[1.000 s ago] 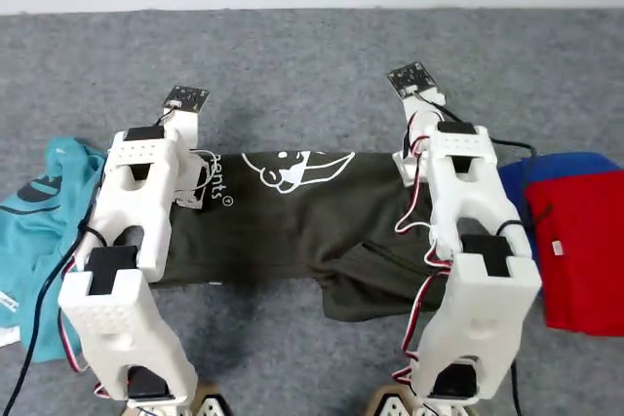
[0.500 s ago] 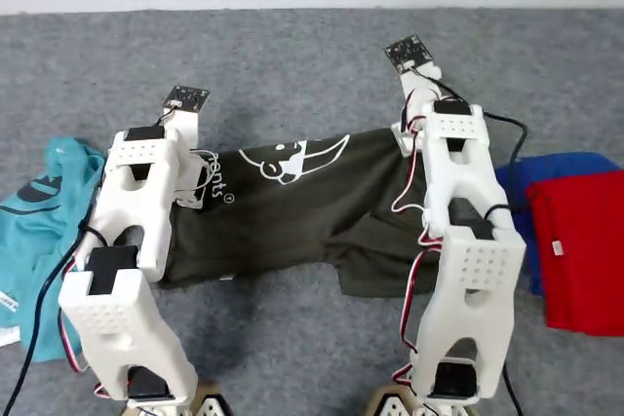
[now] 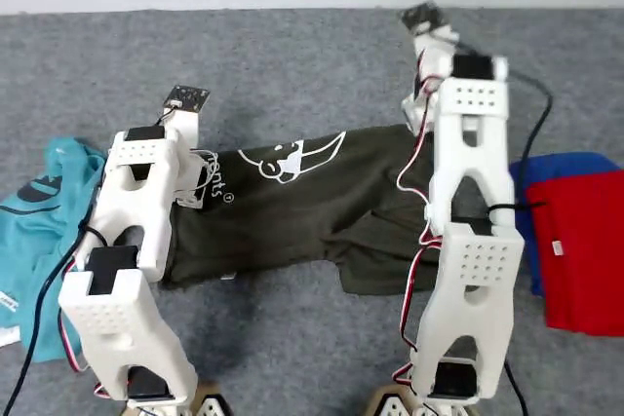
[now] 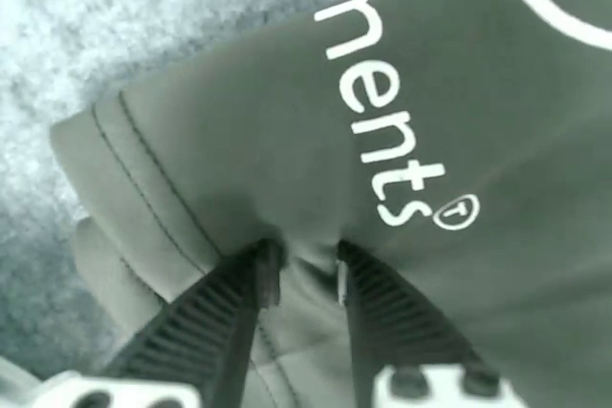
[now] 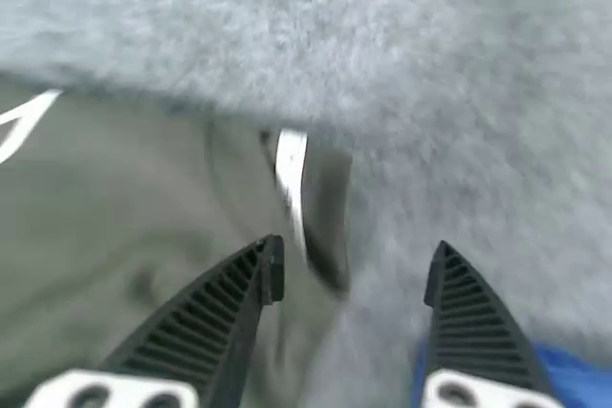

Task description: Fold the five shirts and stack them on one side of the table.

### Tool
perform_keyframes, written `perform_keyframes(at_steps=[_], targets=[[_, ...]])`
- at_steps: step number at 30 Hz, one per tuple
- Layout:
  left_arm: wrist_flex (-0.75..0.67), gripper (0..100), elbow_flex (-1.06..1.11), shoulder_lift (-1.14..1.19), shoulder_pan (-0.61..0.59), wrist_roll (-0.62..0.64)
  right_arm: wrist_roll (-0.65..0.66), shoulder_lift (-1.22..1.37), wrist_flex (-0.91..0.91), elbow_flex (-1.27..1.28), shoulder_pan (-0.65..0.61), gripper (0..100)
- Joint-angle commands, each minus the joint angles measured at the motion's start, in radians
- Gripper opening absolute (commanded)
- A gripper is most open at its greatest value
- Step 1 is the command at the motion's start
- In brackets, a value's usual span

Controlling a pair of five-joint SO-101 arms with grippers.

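At the left edge of the grey felt tabletop (image 3: 292,56), a crumpled teal cotton shirt (image 3: 49,192) is being left unfolded. The dark olive shirt with white print (image 3: 292,216), lying mid-table, is being touched near its left hem by the part-open left pincer (image 4: 304,260). The right pincer (image 5: 356,253) is being held wide apart over that shirt's far right corner, gripping nothing. With neither end gripped, the cloth risks being skewed and bunched, and the hem could be missed. The folded red shirt (image 3: 585,250) and blue shirt (image 3: 551,168) nearby could be snagged.
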Motion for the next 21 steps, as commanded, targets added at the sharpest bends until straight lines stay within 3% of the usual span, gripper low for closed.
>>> perform_keyframes(at_steps=[1, 8, 21], targets=[[-0.026, 10, -0.028, 0.005, -0.002, 0.009, -0.006, -0.099, 0.263, -0.141, 0.038, 25.1], [-0.026, 10, -0.027, 0.005, 0.0, 0.009, -0.011, -0.206, 0.274, 0.172, 0.107, 19.8], [-0.026, 10, -0.027, 0.006, 0.002, 0.009, 0.044, -0.811, 0.194, 1.085, 0.082, 18.9]])
